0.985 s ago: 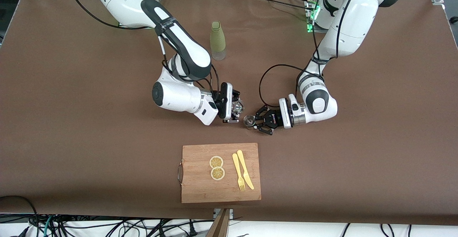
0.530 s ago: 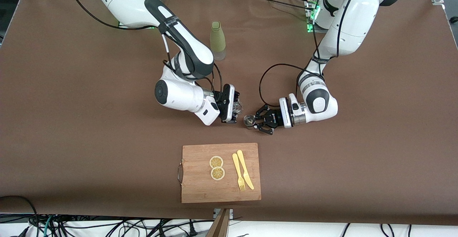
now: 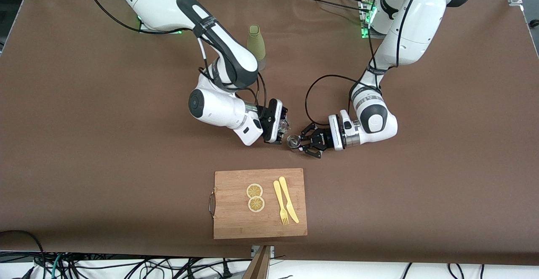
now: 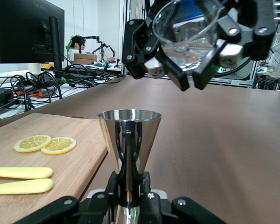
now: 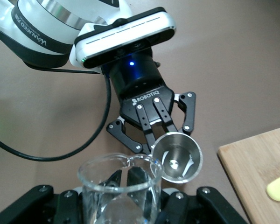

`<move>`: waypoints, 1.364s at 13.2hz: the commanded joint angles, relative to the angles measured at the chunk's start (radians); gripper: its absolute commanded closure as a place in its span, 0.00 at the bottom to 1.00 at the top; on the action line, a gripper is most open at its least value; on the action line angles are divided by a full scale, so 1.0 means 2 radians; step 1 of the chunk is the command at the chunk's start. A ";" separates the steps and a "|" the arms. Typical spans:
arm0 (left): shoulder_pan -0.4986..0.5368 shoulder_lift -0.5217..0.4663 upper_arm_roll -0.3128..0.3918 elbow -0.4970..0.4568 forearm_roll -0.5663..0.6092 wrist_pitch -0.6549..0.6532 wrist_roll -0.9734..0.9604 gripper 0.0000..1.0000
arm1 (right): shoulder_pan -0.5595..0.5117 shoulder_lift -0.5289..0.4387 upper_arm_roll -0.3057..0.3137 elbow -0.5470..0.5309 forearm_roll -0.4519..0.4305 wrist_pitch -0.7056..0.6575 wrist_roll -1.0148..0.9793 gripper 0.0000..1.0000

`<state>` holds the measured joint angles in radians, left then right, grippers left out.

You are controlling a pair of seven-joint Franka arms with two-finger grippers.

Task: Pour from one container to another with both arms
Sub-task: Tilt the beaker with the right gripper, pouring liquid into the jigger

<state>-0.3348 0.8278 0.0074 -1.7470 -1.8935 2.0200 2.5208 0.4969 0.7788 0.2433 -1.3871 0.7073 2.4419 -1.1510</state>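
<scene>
Mid-counter, left claw (image 3: 304, 141) clamped on steel jigger (image 3: 292, 141), held upright just above the counter (image 3: 84, 144). Right claw (image 3: 283, 126) gripping clear glass beaker (image 3: 284, 124), tipped beside the jigger's rim. Near the front edge, cutting board (image 3: 236, 224) with lemon slices (image 3: 255, 197), fork (image 3: 280, 203), knife (image 3: 288, 200); green bottle (image 3: 255, 43) toward the arms' bases.

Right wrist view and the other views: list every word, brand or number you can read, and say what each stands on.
"ROBOTIQ": on the black body of the left end effector, which holds the steel jigger.
White lettering on the black band of the left arm: too unclear to spell with certainty.
White lettering on the right arm's black band: too small to read.
Nothing else legible.
</scene>
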 commanded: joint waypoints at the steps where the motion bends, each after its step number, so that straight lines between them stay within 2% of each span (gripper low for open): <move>1: -0.004 -0.020 -0.001 -0.018 -0.015 0.013 0.013 1.00 | 0.012 0.001 -0.003 0.011 -0.043 0.007 0.061 1.00; 3: -0.004 -0.020 -0.001 -0.020 -0.015 0.013 0.013 1.00 | 0.012 0.002 -0.003 0.017 -0.061 0.007 0.078 1.00; 18: -0.004 -0.024 -0.001 -0.025 -0.014 0.014 0.012 1.00 | 0.031 0.019 -0.017 0.032 -0.068 0.040 0.126 1.00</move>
<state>-0.3348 0.8214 0.0075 -1.7573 -1.8935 2.0212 2.5208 0.5415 0.8015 0.2196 -1.3574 0.5985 2.5124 -0.9482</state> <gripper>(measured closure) 0.793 0.872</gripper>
